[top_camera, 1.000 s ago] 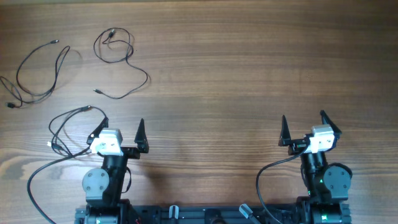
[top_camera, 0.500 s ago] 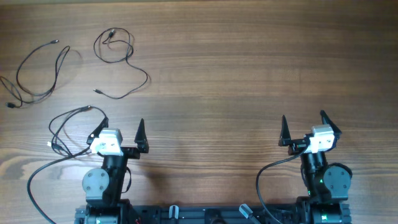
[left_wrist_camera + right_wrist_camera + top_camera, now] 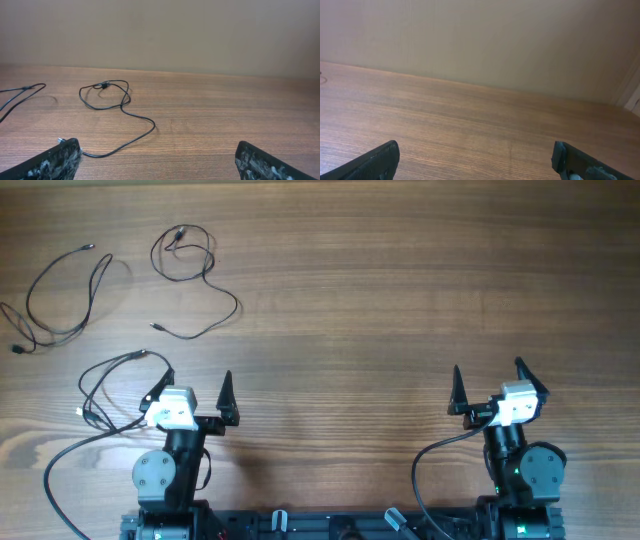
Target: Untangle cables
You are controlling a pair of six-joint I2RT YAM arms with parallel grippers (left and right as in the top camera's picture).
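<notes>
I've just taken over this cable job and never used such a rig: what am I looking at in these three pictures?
Two robot arms sit at a brown wooden table. One picture looks straight down; the other two come from a camera on each wrist, looking out between its black fingers. The left gripper and the right gripper are both open and hold nothing. Three thin black cables lie separately on the table's left side: one far left, one looped in the middle, one beside the left arm. The left wrist camera shows the middle one.
</notes>
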